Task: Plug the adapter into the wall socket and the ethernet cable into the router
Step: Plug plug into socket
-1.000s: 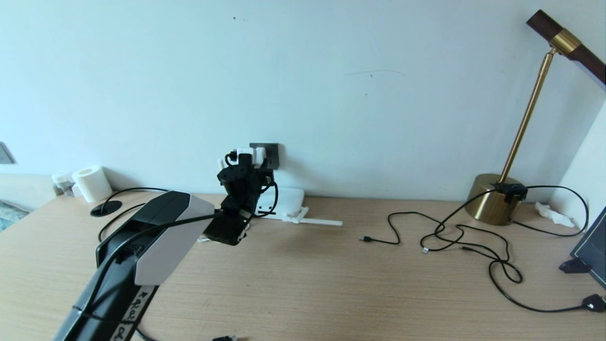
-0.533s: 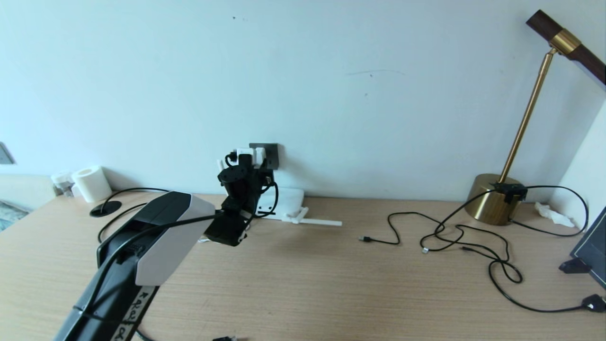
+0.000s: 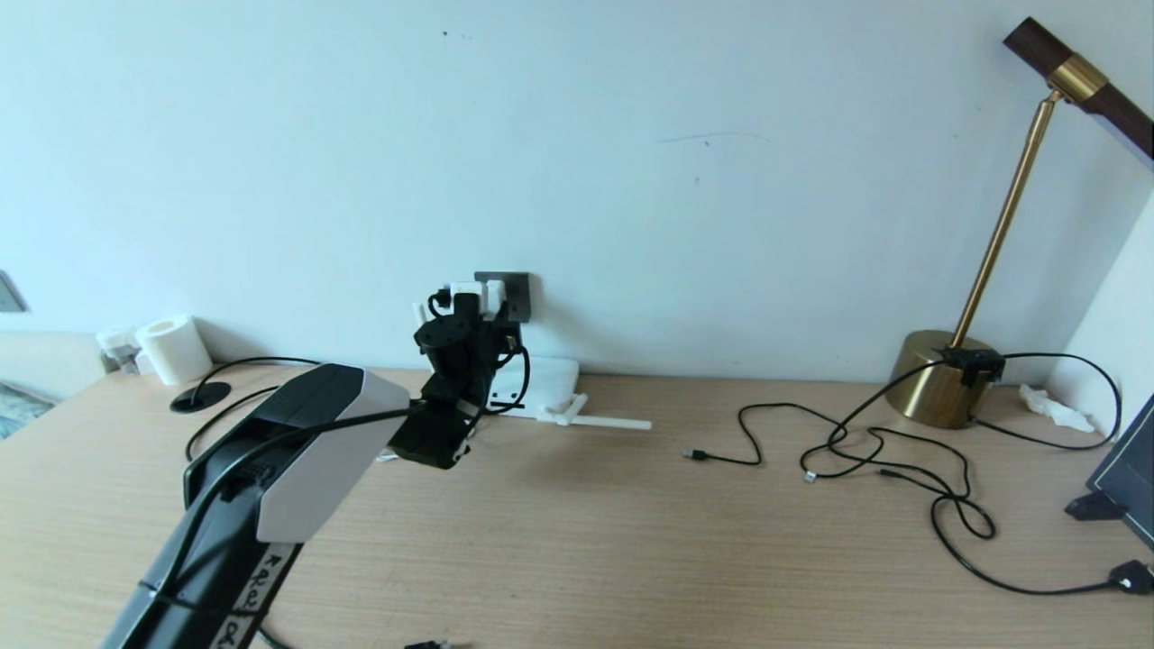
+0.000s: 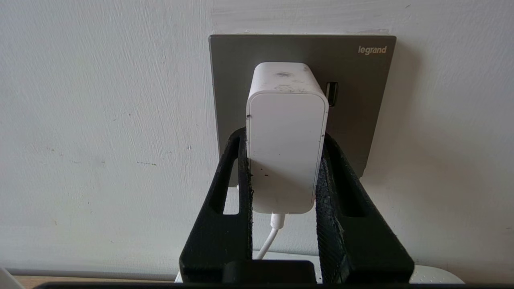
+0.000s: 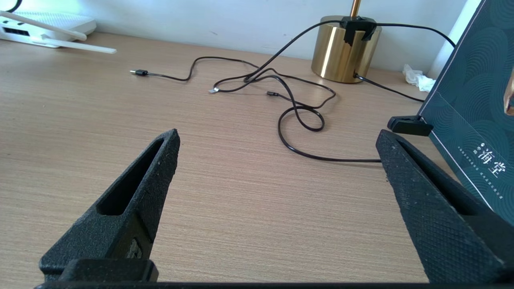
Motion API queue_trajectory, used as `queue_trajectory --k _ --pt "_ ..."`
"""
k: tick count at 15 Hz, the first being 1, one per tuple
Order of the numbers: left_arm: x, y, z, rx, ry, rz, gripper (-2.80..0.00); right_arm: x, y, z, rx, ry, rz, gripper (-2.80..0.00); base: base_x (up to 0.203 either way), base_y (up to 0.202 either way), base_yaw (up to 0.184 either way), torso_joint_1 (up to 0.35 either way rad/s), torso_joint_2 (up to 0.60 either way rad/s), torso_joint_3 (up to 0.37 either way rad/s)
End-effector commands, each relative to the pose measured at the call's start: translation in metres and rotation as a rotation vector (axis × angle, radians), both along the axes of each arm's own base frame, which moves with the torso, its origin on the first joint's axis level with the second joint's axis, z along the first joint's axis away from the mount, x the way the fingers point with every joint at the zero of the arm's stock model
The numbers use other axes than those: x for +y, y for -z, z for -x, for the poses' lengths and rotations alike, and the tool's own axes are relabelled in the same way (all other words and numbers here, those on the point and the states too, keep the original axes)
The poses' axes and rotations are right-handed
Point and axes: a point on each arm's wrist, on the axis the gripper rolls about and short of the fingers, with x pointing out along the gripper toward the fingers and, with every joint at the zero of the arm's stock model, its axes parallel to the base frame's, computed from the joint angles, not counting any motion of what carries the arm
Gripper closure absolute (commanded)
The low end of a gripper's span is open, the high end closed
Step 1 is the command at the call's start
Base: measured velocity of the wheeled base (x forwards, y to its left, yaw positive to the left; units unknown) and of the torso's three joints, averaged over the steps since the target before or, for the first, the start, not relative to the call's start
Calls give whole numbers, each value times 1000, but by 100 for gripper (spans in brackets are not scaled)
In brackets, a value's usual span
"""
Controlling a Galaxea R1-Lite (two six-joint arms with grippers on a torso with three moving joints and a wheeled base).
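In the left wrist view the white adapter [image 4: 286, 136] stands against the dark grey wall socket [image 4: 361, 100], its thin white cord hanging below. My left gripper [image 4: 284, 138] is shut on the adapter, one black finger pressed on each side. The head view shows the same grip [image 3: 478, 302] at the socket [image 3: 517, 285], above the white router [image 3: 543, 379] lying by the wall with an antenna flat on the desk. The ethernet cable's black plug tip [image 3: 428, 644] peeks in at the desk's front edge. My right gripper [image 5: 278, 136] hovers open over bare desk, holding nothing.
Thin black cords [image 3: 865, 451] sprawl across the right half of the desk, running to a brass lamp base [image 3: 933, 379]. A dark green box [image 5: 474, 104] stands at the far right. A white roll [image 3: 176, 347] and a cable grommet [image 3: 200, 397] sit at the back left.
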Motion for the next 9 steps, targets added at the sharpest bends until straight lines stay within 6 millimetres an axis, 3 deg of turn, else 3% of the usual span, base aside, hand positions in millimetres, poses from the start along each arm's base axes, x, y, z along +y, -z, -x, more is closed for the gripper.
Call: queue_trajectory --k 1,9 --pt "0 -3 2 -6 -3 2 0 0 3 -1 11 -1 0 -280 0 0 0 0 0 0" --pt "-1 -2 3 -9 0 3 0 0 3 -1 11 -1 0 -280 0 0 0 0 0 0"
